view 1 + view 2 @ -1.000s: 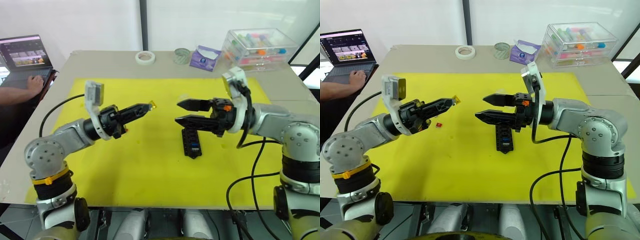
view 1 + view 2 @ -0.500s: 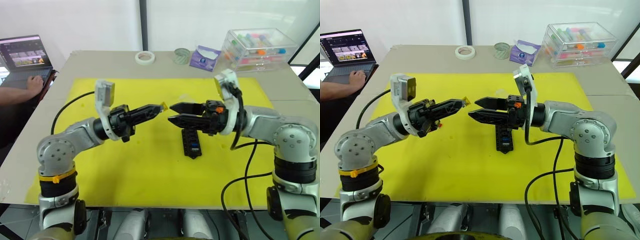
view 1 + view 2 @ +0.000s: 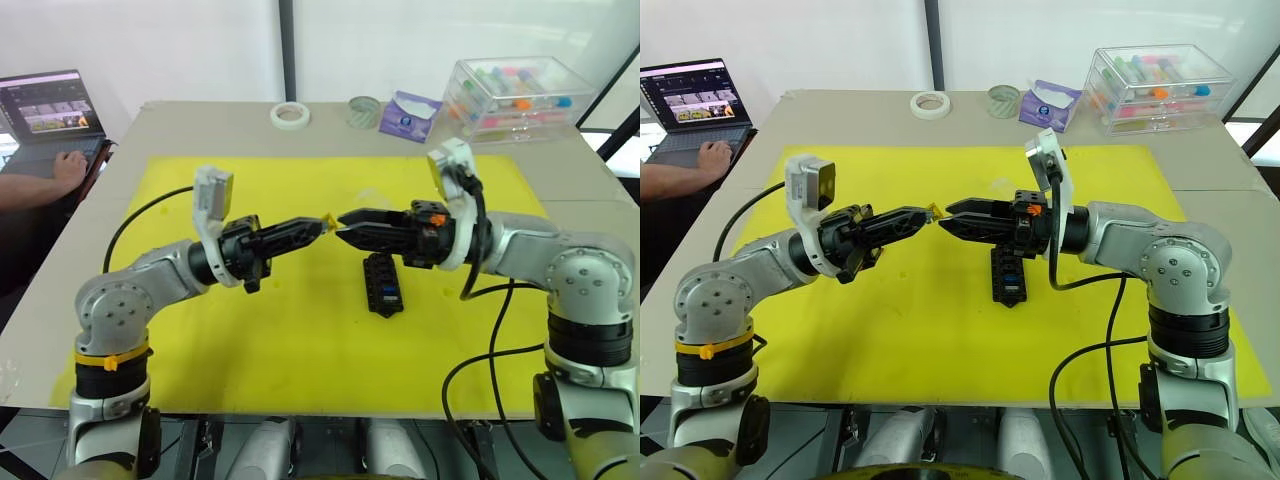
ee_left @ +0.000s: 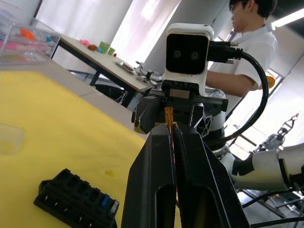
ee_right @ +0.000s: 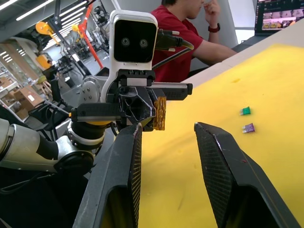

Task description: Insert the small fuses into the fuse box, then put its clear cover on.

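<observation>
My left gripper (image 3: pixel 320 224) is shut on a small orange fuse (image 4: pixel 168 115), held in the air over the yellow mat (image 3: pixel 300 350). My right gripper (image 3: pixel 342 221) faces it tip to tip. Its fingers (image 5: pixel 130 142) stand apart, with the orange fuse (image 5: pixel 159 113) just beyond them and nearer one finger, not touching. The black fuse box (image 3: pixel 383 285) lies on the mat below the right gripper, with a blue fuse in one slot. The clear cover (image 4: pixel 10 137) lies on the mat farther back. A green fuse (image 5: pixel 245 110) and a purple one (image 5: pixel 248 128) lie loose on the mat.
A large clear storage case (image 3: pixel 520 95), a purple packet (image 3: pixel 408 115), a glass jar (image 3: pixel 364 110) and a tape roll (image 3: pixel 290 114) stand along the table's far edge. A person's hand (image 3: pixel 70 165) rests at a laptop (image 3: pixel 50 105) on the far left.
Both grippers have come together over the mat's middle. The right gripper's fingers have narrowed from wide open. The left gripper has kept hold of the orange fuse.
</observation>
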Controlling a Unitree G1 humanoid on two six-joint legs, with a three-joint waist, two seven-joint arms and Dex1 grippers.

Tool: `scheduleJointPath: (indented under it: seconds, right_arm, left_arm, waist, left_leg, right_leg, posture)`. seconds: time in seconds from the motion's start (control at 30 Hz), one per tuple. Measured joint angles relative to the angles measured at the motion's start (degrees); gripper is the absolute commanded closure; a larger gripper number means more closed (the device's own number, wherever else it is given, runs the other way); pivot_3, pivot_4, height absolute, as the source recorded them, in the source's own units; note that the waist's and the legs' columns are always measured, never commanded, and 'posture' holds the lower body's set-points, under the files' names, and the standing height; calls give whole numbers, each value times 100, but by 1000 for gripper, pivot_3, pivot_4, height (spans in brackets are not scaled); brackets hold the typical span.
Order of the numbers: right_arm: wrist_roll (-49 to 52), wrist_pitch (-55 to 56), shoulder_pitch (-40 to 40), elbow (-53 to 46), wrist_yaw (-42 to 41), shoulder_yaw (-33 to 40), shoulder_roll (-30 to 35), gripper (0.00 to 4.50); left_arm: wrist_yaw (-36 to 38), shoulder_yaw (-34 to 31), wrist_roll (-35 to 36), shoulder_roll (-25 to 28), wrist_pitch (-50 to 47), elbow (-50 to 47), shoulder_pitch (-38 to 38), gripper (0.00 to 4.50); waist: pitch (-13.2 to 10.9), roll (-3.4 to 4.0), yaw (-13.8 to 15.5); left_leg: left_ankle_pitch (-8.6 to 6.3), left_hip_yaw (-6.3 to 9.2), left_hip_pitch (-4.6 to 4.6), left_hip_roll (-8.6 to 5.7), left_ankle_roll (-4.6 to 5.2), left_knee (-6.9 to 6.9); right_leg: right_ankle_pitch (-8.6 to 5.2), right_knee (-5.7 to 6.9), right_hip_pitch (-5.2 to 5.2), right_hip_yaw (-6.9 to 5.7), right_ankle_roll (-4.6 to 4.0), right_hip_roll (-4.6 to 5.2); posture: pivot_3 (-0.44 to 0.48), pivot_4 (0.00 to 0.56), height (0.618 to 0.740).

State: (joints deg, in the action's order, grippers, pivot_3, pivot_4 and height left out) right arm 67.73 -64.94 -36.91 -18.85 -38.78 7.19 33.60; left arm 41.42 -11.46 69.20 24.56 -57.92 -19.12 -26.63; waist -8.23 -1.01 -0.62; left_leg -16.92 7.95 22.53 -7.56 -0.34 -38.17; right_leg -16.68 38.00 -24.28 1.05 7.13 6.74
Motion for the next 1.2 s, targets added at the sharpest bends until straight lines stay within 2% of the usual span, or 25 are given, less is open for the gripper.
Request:
scheduleJointPath:
  seconds: [0.3, 0.4, 0.5, 0.53, 1.07, 1.13, 1.2]
  right_arm:
    - [64, -11, 1, -6, 23, -14, 0, 2670]
    - [63, -11, 1, -6, 25, -31, 0, 3268]
    - [67, -11, 0, -9, 27, -40, -4, 4257]
    - [74, -10, 0, -12, 24, -47, -10, 4467]
    - [239, -80, -3, -6, 174, -58, -47, 4467]
    - [254, -108, -3, -5, 194, -58, -47, 4001]
    - [327, -108, -24, 4, 260, -56, -48, 3856]
  left_arm:
    - [82, 129, -22, 97, 201, 0, 5, 4500]
    - [88, 150, -23, 113, 234, 0, 5, 4500]
    - [92, 167, -39, 120, 261, 0, 5, 4500]
    - [90, 167, -55, 126, 270, 0, 7, 4500]
    - [140, 170, -70, 160, 366, -6, 75, 4500]
    - [140, 171, -65, 159, 366, -11, 104, 4500]
    - [123, 179, -65, 152, 363, -12, 110, 4500]
  waist:
    - [0, 0, -1]
    - [0, 0, -1]
    - [0, 0, -2]
    - [0, 0, -3]
    - [0, 1, -3]
    - [0, 1, -4]
    - [-1, 1, -1]
  left_leg:
    - [0, 0, 0, 0, 0, 1]
    - [0, 0, 0, 0, 0, 1]
    - [0, 0, 0, 0, 0, 1]
    - [0, 0, 0, 0, 0, 1]
    - [0, 0, 0, 0, 0, 1]
    - [0, 0, 0, 0, 0, 2]
    - [0, 0, 0, 0, 0, 2]
  right_leg:
    - [0, -1, 0, 0, 0, 0]
    - [0, -1, 0, 0, 0, 0]
    - [0, -1, 0, 0, 0, 0]
    - [0, -1, 0, 0, 0, 0]
    - [0, -1, 0, 0, 0, 0]
    - [0, -1, 0, 0, 0, 0]
    - [0, -2, 0, 1, 0, 0]
  posture:
    - [0, 150, 740]
    - [0, 150, 740]
    - [0, 150, 740]
    - [0, 150, 740]
    - [0, 150, 740]
    - [0, 150, 740]
    - [0, 150, 740]
